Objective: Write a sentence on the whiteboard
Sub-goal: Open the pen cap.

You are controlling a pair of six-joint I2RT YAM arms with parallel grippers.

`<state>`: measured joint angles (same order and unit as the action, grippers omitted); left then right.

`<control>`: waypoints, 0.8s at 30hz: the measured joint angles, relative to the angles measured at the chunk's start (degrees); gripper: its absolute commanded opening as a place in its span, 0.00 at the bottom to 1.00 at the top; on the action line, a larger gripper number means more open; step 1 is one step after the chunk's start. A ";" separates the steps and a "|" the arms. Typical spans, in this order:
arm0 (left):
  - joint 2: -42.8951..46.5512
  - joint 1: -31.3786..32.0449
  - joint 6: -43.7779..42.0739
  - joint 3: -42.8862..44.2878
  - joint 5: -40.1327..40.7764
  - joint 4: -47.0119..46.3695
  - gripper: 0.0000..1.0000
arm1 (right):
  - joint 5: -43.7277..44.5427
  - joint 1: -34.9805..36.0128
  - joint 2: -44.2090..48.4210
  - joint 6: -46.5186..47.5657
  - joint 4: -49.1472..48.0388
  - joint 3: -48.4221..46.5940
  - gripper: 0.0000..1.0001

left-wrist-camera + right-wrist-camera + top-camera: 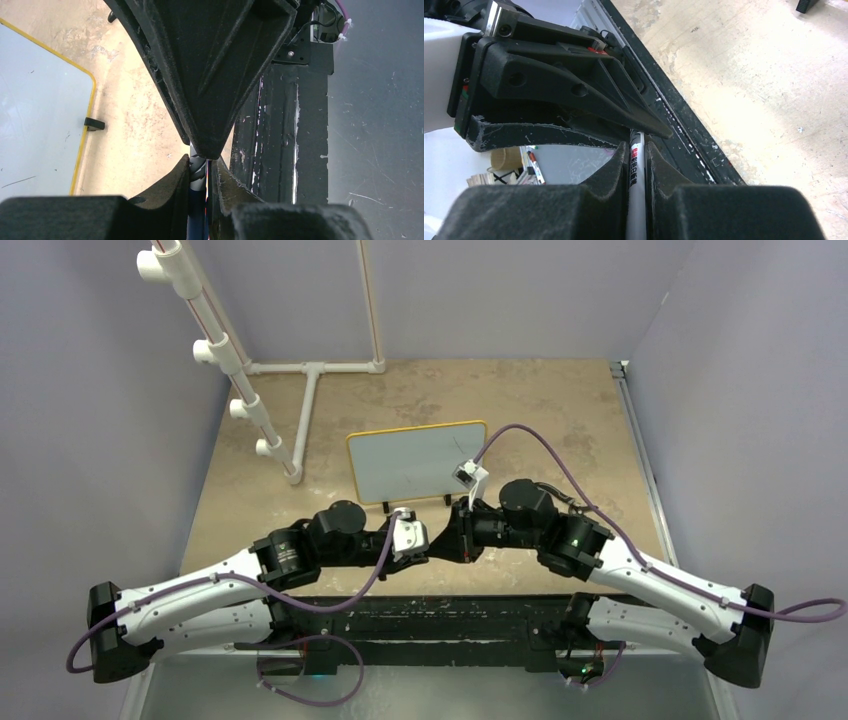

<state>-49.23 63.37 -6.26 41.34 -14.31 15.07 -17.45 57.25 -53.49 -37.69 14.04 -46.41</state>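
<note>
Top external view puts the whiteboard [415,462] centrally on the counter [560,420], just beyond the arms. The left claw [200,170] and right claw [638,150] both clamp a marker [636,180]; an uneven pull could wrench it free.

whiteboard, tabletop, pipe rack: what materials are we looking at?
Whiteboard: smooth pale face with a soft sheen, likely a coated sheet. The thin yellow rim looks like plastic.
Tabletop: matte tan, mottled and scuffed, maybe plywood or laminate. The look leaves it open.
Pipe rack: smooth white tubes joined by tee fittings, looks like PVC.
</note>
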 measured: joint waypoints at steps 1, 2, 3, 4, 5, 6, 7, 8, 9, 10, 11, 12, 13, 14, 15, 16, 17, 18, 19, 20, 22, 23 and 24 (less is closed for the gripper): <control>-0.07 0.00 0.13 0.00 -0.07 -0.22 0.00 | 0.15 0.00 0.35 -0.15 -0.04 0.20 0.00; -0.11 0.00 0.17 0.00 -0.11 -0.39 0.00 | 0.50 0.00 0.79 -0.28 -0.28 0.50 0.00; -0.11 0.00 0.22 0.00 -0.24 -0.63 0.00 | 0.98 0.00 1.31 -0.48 -0.46 0.85 0.00; -0.11 0.00 0.26 0.00 -0.31 -0.90 0.00 | 1.29 0.02 1.77 -0.59 -0.59 1.07 0.00; -0.11 0.00 0.26 0.00 -0.31 -1.27 0.00 | 1.57 0.07 2.32 -0.72 -0.79 1.33 0.00; -0.11 0.00 0.26 0.00 -0.31 -1.60 0.00 | 1.79 0.07 2.80 -0.87 -0.90 1.57 0.00; -0.11 0.00 0.26 0.00 -0.33 -1.95 0.00 | 2.01 0.07 3.39 -0.94 -0.98 1.77 0.00; -0.11 0.00 0.24 0.00 -0.46 -2.25 0.00 | 2.12 0.07 3.69 -0.96 -0.98 1.81 0.07; -0.11 0.00 0.24 0.00 -0.50 -2.62 0.00 | 2.38 0.07 3.98 -0.96 -0.96 1.84 0.17; -0.11 0.00 0.24 0.00 -0.52 -2.89 0.00 | 2.56 0.07 4.15 -0.98 -0.96 1.86 0.23; -0.11 0.00 0.24 0.00 -0.55 -3.10 0.00 | 2.78 0.07 4.35 -1.05 -0.96 1.86 0.28; -0.11 0.00 0.26 0.00 -0.59 -3.30 0.00 | 2.93 0.07 4.46 -1.22 -1.09 1.86 0.35; -0.07 -0.02 0.28 0.00 -0.59 -3.08 0.00 | 3.06 0.04 4.59 -1.42 -1.27 1.86 0.39; -0.07 -0.11 0.28 0.00 -0.61 -2.67 0.00 | 3.26 0.02 4.83 -1.46 -1.42 1.86 0.42; -0.07 -0.28 0.28 0.00 -0.68 -2.45 0.00 | 3.43 -0.02 5.05 -1.51 -1.53 1.86 0.42; -0.04 -0.35 0.28 0.00 -0.72 -2.25 0.00 | 3.54 -0.04 5.16 -1.44 -1.66 1.86 0.43; -0.04 -0.37 0.28 0.00 -0.74 -2.12 0.00 | 3.63 -0.07 5.22 -1.44 -1.81 1.86 0.42; -0.04 -0.39 0.28 0.00 -0.74 -2.03 0.00 | 3.78 -0.07 5.20 -1.44 -1.95 1.86 0.42; -0.04 -0.37 0.28 0.00 -0.76 -2.03 0.00 | 3.98 -0.07 5.14 -1.46 -1.99 1.86 0.41; -0.04 -0.37 0.28 0.00 -0.83 -2.03 0.00 | 4.04 -0.07 5.11 -1.49 -2.03 1.86 0.40; -0.04 -0.37 0.28 0.00 -0.96 -2.01 0.00 | 4.04 -0.07 5.07 -1.46 -2.12 1.86 0.35; -0.04 -0.37 0.28 0.00 -1.01 -2.01 0.00 | 4.07 -0.07 5.03 -1.51 -2.12 1.86 0.31; -0.04 -0.39 0.28 0.00 -1.11 -2.01 0.00 | 4.04 -0.07 4.98 -1.53 -2.12 1.86 0.27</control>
<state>-49.28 62.98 -5.98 41.34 -15.42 13.06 -13.41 57.19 -48.51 -39.22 11.92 -44.56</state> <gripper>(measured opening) 0.127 0.365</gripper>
